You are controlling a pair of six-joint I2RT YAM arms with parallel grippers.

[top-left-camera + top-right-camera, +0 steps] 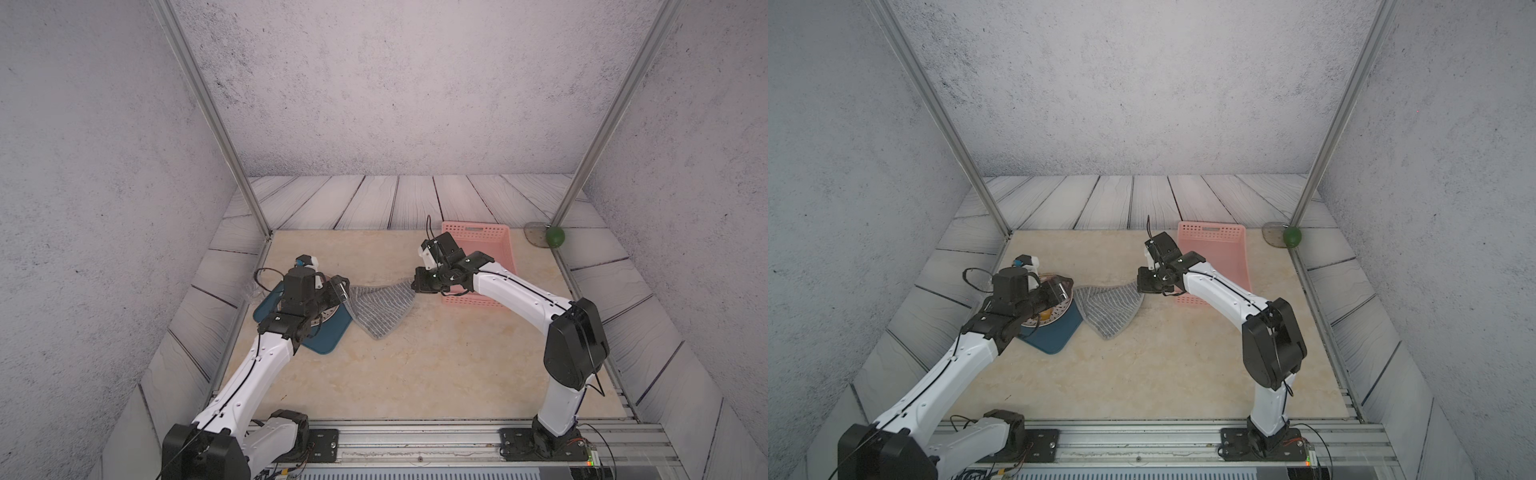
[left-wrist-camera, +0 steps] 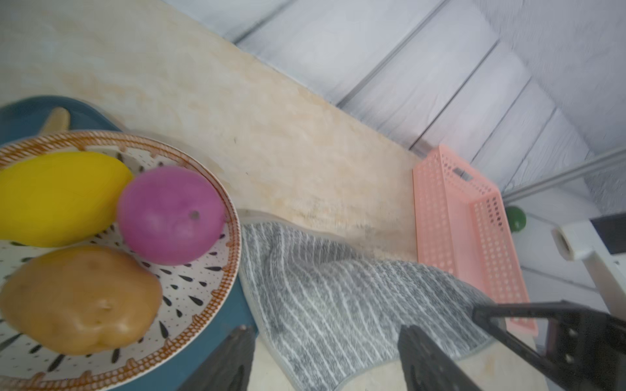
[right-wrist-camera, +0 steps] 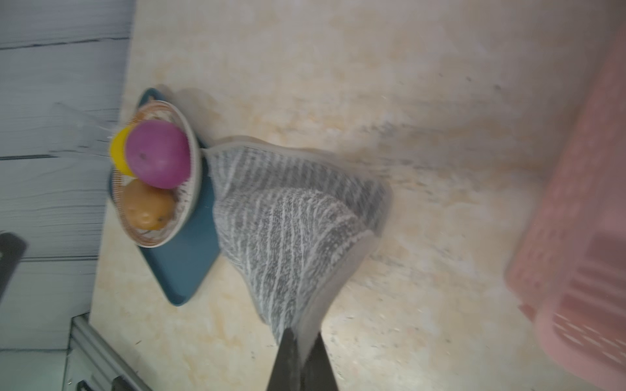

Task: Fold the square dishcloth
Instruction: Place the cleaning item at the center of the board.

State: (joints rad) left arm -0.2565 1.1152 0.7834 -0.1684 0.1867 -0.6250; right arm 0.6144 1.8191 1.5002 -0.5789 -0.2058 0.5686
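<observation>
Here, one square dishcloth (image 1: 380,307) corner tight in the right claw (image 1: 415,286).

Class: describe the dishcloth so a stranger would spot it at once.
On the beige table, between the teal mat and the pink basket, is the dishcloth. Only it is soft, grey and white-striped, one corner pinched by the right gripper.

My desk (image 1: 415,365) is a beige marbled slab. On my left side a dark teal mat (image 1: 328,338) lies flat on it. The square dishcloth (image 1: 380,309) rests against the mat's edge with its right corner raised off the surface. A pink basket (image 1: 494,235) sits at the far right, apart from the cloth.
</observation>
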